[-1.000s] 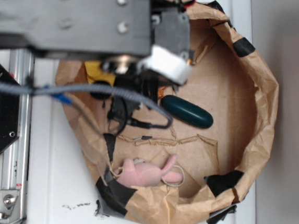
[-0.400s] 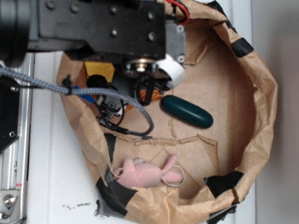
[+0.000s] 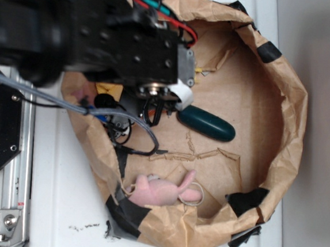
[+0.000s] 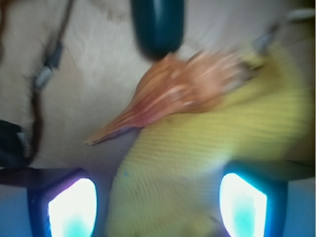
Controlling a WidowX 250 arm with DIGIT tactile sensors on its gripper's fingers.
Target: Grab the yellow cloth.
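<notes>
mostly hidden cloth, blurred wrist view
the arm (image 3: 103, 31) covers nearly all of the yellow cloth (image 3: 109, 88) from outside; in the wrist view the cloth (image 4: 207, 163), orange cone (image 4: 173, 94) and fingers (image 4: 71, 207) blur, the dark green oval (image 4: 158, 22) cut off above.

The yellow cloth (image 4: 197, 153) looks soft and ribbed, the paper bag (image 3: 282, 110) matt and crinkled, the green oval (image 3: 206, 122) smooth.

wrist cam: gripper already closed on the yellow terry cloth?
No. The gripper is open, its fingers apart, with the yellow terry cloth lying between them.
</notes>
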